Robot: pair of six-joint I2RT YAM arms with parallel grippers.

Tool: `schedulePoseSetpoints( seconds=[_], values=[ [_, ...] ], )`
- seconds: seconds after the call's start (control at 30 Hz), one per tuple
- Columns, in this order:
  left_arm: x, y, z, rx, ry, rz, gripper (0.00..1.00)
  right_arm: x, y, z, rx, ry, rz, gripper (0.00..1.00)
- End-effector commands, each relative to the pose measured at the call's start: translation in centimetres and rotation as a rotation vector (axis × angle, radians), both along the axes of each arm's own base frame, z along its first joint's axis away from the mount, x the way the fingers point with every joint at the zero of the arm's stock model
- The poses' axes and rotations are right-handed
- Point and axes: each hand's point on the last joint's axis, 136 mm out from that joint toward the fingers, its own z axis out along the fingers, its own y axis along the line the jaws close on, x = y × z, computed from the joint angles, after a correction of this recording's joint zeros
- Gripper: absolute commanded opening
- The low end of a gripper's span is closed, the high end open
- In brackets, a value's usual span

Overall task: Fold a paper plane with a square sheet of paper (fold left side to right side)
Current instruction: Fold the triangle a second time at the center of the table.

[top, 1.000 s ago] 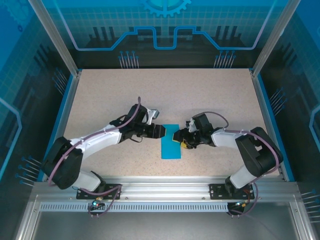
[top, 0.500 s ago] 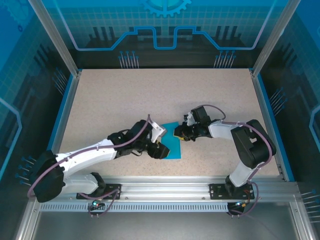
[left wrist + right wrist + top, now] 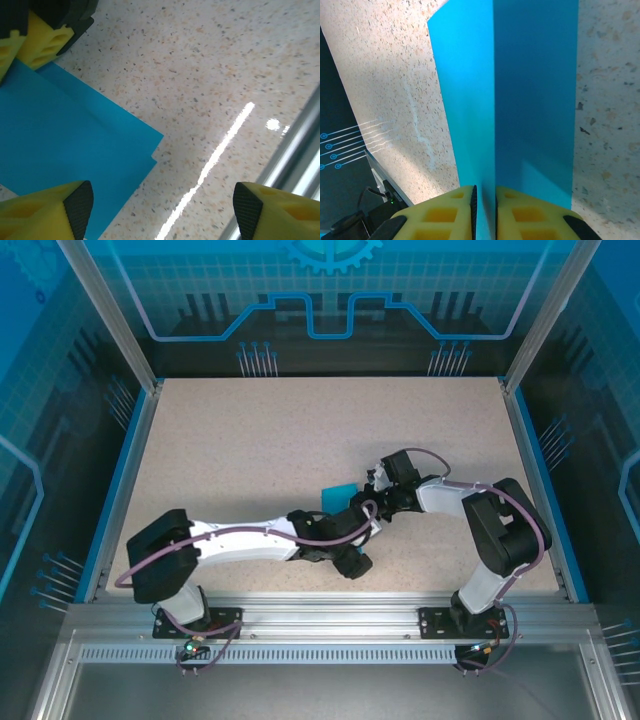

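Paper, our folded cyan-blue sheet (image 3: 535,100), lay on the speckled table (image 3: 250,440) toward its near edge. Right gripper (image 3: 484,200) pinched its edge, left gripper (image 3: 162,205) gaped empty. We figured: press creases slowly.

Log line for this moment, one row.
right hand: shut on folded blue paper edge | left hand: open above its corner

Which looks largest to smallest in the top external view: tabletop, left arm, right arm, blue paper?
1. tabletop
2. left arm, stretched out across the table
3. right arm, folded up, so it looks smaller
4. folded sheet of paper, mostly covered by the arms
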Motion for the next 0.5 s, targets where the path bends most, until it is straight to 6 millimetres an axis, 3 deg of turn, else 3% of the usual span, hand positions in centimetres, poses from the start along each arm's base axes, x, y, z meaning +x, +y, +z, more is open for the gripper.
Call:
schedulePoseSetpoints(
  seconds=[0.0,0.3,0.47],
  values=[
    [1.1,0.8,-0.8,0.126,-0.075,0.027,0.79,0.3,-0.1,0.0,0.004,0.013,0.003,0.17],
    [3.1,0.6,-2.1,0.214,-0.155,0.061,0.79,0.1,-0.1,-0.2,0.001,0.018,0.006,0.17],
    [3.3,0.6,-2.3,0.225,-0.159,0.062,0.65,0.0,-0.3,-0.5,-0.010,0.024,0.008,0.17]
  ],
)
